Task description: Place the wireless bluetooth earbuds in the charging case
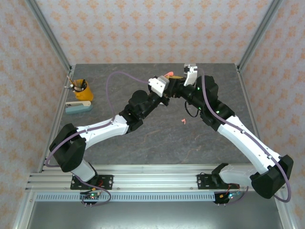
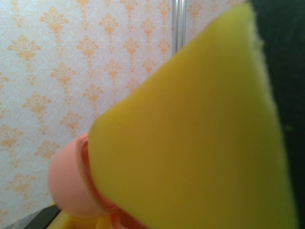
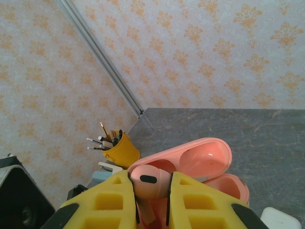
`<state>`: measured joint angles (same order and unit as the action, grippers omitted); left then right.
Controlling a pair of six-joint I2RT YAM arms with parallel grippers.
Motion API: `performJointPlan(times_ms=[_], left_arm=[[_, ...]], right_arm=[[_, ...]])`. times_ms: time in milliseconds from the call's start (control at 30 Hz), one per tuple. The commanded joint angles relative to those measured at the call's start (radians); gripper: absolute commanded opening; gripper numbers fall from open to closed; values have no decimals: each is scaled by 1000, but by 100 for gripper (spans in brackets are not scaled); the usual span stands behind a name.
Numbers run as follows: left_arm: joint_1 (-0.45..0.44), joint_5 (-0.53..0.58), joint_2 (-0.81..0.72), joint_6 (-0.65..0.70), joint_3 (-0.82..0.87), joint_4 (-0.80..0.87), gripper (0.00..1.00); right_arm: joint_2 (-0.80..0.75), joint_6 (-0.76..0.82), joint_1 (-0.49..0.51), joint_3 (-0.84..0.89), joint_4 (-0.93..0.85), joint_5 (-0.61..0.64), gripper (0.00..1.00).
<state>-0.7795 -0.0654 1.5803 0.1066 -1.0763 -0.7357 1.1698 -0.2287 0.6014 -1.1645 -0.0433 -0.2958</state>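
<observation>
The coral-pink charging case (image 3: 205,160) is held above the table with its lid open, and its rounded end (image 2: 69,183) shows beside my left gripper's yellow finger (image 2: 190,143). In the top view my left gripper (image 1: 165,82) is shut on the case (image 1: 167,75). My right gripper (image 3: 151,177) is shut on a coral-pink earbud (image 3: 150,185), just in front of the case's open cavity. From above, the right gripper (image 1: 177,78) meets the left one at the back middle of the table. Another pink earbud (image 1: 183,120) lies loose on the grey table.
A yellow cup of pencils (image 1: 82,89) (image 3: 121,150) and a light-blue stapler (image 1: 78,107) stand at the back left. Metal frame posts (image 3: 102,59) and patterned walls close in the table's back and sides.
</observation>
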Motion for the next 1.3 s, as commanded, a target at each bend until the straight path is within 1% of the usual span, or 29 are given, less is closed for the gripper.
performJointPlan(times_ms=[0,100,267,300,667,833,933,1000,1133,1200,1267], left_arm=[[-11,-7,-28,19,-36,-71,0],[-10,-7,-28,19,-38,-67,0],[-12,-13,-29,13,-35,-67,0],[-10,-13,-31,13,-34,-67,0],[-12,-11,-43,14,-20,-67,0],[-10,-11,-45,15,-20,-67,0],[-10,-11,-46,13,-14,-65,0],[-11,-7,-49,16,-6,-66,0],[-9,3,-58,25,22,-79,0],[-10,10,-67,38,44,-87,0],[-8,16,-85,53,71,-83,0]], right_arm=[[-26,17,11,22,-75,-52,17],[-29,13,11,22,-79,-34,20],[-23,-24,11,-2,-91,28,31],[-19,-31,11,-10,-93,36,32],[-5,-70,-1,-43,-99,84,34],[-12,-98,-17,-40,-92,72,35],[-24,-135,-33,-37,-72,57,47],[-36,-163,-47,-38,-56,32,53],[-69,-208,-73,-52,-53,1,59],[-94,-229,-91,-55,-71,7,61],[-132,-239,-108,-53,-112,40,63]])
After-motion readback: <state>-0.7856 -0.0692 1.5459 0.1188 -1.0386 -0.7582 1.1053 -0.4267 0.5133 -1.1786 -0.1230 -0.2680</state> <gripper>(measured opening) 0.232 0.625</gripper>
